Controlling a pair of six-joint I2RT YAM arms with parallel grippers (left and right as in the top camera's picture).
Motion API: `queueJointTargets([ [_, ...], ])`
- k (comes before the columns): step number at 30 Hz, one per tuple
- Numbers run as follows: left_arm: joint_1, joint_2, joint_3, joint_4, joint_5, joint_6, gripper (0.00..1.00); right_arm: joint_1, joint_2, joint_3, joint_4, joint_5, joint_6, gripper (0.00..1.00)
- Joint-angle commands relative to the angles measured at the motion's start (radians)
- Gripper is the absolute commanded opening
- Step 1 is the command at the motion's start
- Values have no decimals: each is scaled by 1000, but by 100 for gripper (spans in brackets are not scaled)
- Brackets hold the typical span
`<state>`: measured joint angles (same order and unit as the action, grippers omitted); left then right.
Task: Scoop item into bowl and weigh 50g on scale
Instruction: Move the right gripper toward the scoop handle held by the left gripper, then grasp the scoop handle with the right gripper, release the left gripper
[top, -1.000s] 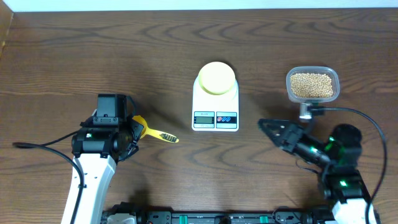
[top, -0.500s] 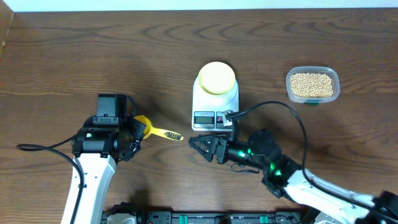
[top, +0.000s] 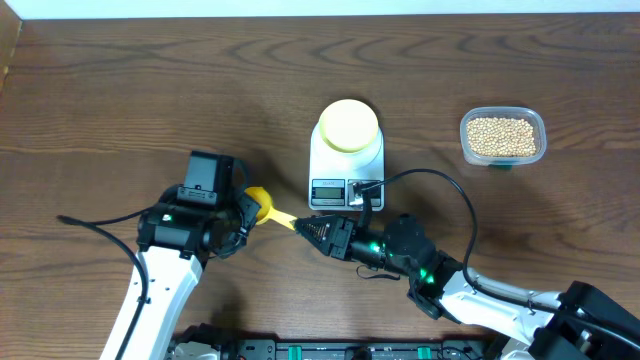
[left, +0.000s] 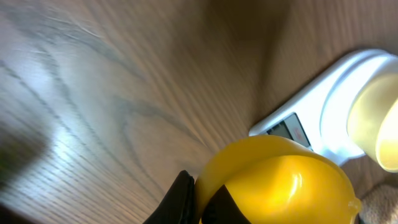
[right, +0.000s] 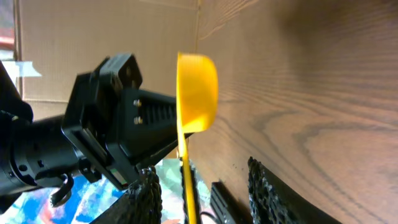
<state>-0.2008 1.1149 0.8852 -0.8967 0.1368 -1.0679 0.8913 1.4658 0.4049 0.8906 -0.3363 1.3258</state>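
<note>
The bright yellow scoop (top: 262, 207) is held at its cup end by my left gripper (top: 243, 212), which is shut on it. Its handle points right, into my right gripper (top: 308, 228). In the right wrist view the handle (right: 186, 180) runs between the two fingers of my right gripper (right: 199, 171), which are about half open and closing on it. The scoop shows at the bottom of the left wrist view (left: 280, 186), right of centre, where my left gripper (left: 198, 194) pinches it. The pale-yellow bowl (top: 348, 124) sits on the white scale (top: 346, 185). The beans (top: 501, 136) lie in a clear tub at the right.
The clear tub (top: 538, 128) stands to the right of the scale. My right arm's cable (top: 440, 180) loops in front of the scale. The scale (left: 311, 118) and bowl (left: 379, 124) show at the right of the left wrist view.
My right arm has swung from the right side across to the scoop's handle in front of the scale. My left gripper has carried the scoop to the right.
</note>
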Motion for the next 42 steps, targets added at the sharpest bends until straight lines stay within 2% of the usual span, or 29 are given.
queueJointTargets([
  [1, -45, 2, -1, 18, 5, -12, 7, 34, 1, 8, 13, 37, 25, 41],
  [5, -87, 2, -1, 19, 2, -19, 7, 59, 1, 8, 20, 78, 31, 35],
  [10, -117, 2, -1, 19, 2, -19, 7, 60, 1, 8, 27, 122, 31, 32],
  [25, -119, 2, -1, 19, 2, -19, 7, 60, 1, 8, 42, 155, 32, 14],
  [42, -119, 2, -1, 18, 2, -19, 7, 72, 1, 8, 42, 155, 54, 9],
])
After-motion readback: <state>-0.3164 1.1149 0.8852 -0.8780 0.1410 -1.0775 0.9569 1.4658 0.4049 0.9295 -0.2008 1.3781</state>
